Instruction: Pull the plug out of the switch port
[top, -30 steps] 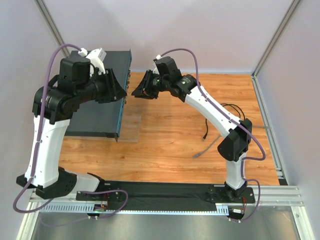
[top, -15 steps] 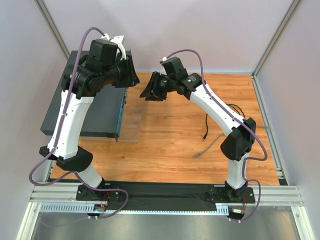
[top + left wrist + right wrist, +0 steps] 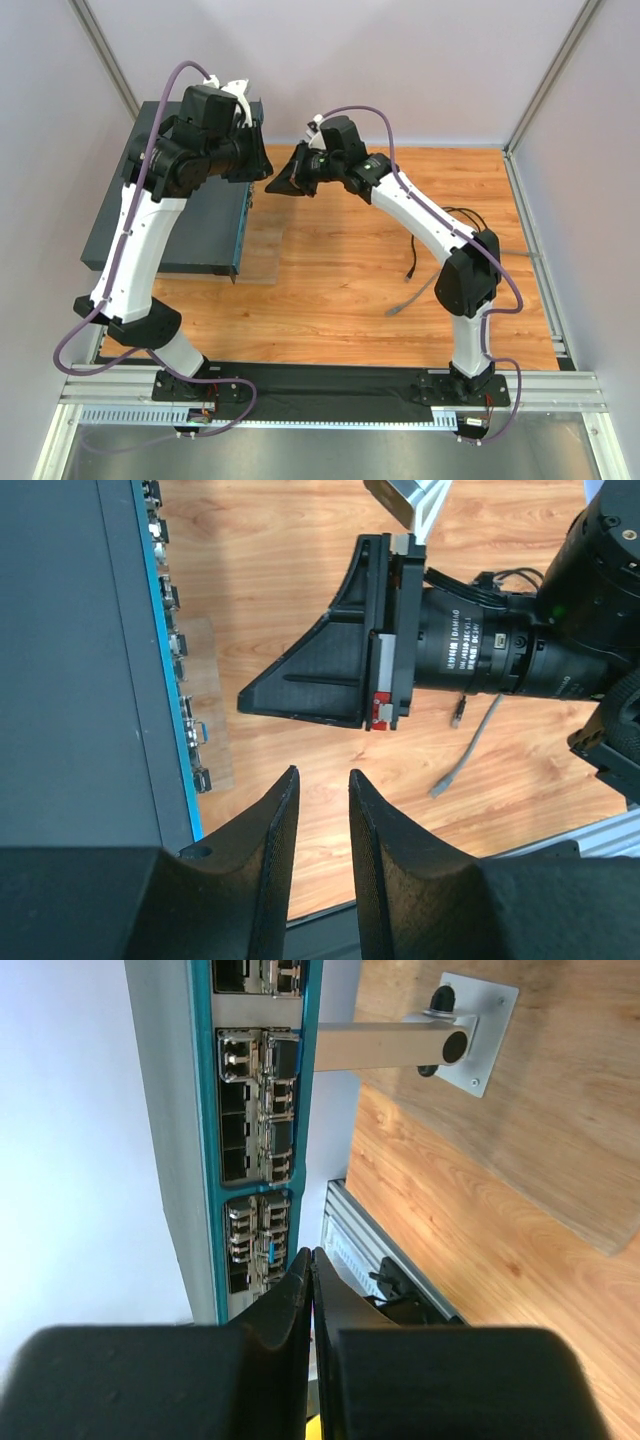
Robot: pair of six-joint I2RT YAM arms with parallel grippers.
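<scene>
The switch [image 3: 170, 235] lay at the back left of the table [image 3: 350, 270]. The right gripper [image 3: 309, 1257] was pinched together and empty, near its sockets [image 3: 255, 1110]. The left gripper [image 3: 318, 792] stood a little apart, empty. A small blue plug [image 3: 268, 1252], I think, sat in 1 socket, so it was not pulled yet.

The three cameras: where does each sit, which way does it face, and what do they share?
Top external: above and behind the robot, looking down on the switch, left arm and right arm.
Left wrist: faces down past the open left gripper at the switch's ports and the right gripper.
Right wrist: faces the ports along its own shut fingers.
Shared: all show the switch.
</scene>
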